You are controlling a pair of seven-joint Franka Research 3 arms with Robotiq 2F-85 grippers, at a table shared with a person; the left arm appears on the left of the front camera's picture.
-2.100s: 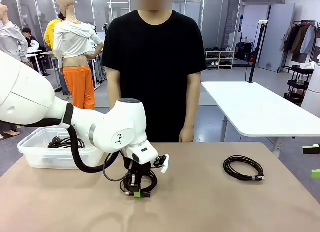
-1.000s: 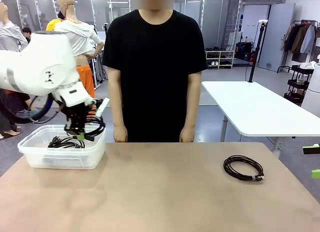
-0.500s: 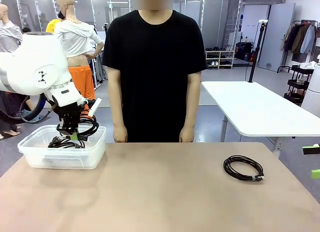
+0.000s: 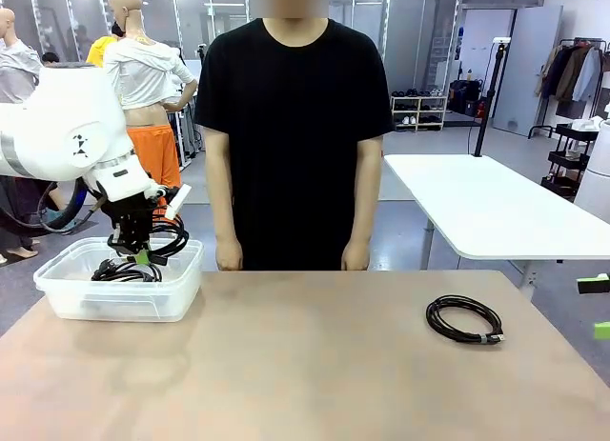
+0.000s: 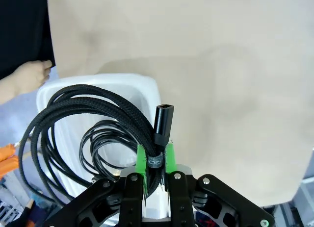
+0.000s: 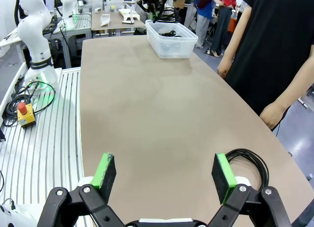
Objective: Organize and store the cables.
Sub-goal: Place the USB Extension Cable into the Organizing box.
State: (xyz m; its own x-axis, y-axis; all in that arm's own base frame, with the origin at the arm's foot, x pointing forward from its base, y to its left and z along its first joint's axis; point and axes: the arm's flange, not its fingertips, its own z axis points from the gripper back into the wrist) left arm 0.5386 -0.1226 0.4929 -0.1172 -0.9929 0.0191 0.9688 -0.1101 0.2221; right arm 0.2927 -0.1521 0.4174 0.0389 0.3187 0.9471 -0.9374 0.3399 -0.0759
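My left gripper [image 4: 143, 257] hangs over the clear plastic bin [image 4: 67, 298] at the table's left end, shut on a coiled black cable [image 4: 170, 239]. In the left wrist view its green pads [image 5: 141, 161] pinch the cable [image 5: 73, 109] at its tie, a plug end pointing up, above the bin [image 5: 149, 89]. Another coiled cable [image 4: 124, 271] lies inside the bin. A third coiled black cable [image 4: 464, 319] rests on the table at the right, also seen in the right wrist view as a cable [image 6: 255, 163] beside my open right gripper [image 6: 164, 170].
A person in a black shirt [image 4: 295, 127] stands at the far edge, arms down, hands [image 4: 227, 255] close to the bin. The brown tabletop [image 4: 315, 374] stretches between the bin and the right cable. A white table [image 4: 486, 208] stands behind at the right.
My left arm has lifted the cable from the table's middle and carried it left over the bin. The right cable has not moved.
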